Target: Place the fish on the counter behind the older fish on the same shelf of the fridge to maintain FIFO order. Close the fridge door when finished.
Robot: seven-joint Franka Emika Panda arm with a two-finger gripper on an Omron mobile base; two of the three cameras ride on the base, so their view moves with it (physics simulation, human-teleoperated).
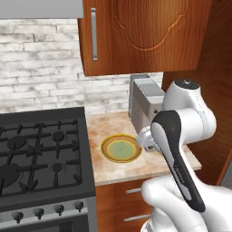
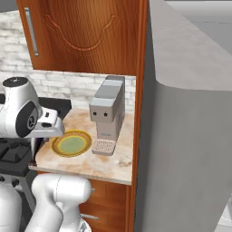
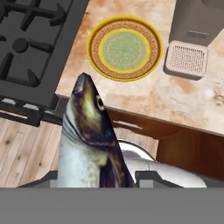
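The fish (image 3: 87, 140), silver-bellied with a dark back, fills the lower middle of the hand view with its head pointing up the frame. My gripper (image 3: 98, 179) is shut on it, and the fingertips are mostly hidden behind its body. It hangs over the front edge of the beige marbled counter (image 3: 183, 96), above the wooden drawers. The grey fridge (image 2: 190, 136) rises at the right of the right base view. Its interior, its shelves and the older fish are hidden.
A yellow-green plate (image 3: 124, 48) lies bare on the counter (image 1: 136, 170). A grey coffee machine (image 2: 108, 113) stands behind it to the right. The black gas stove (image 1: 41, 145) borders the counter on the left. Brown wall cabinets (image 1: 145, 36) hang above.
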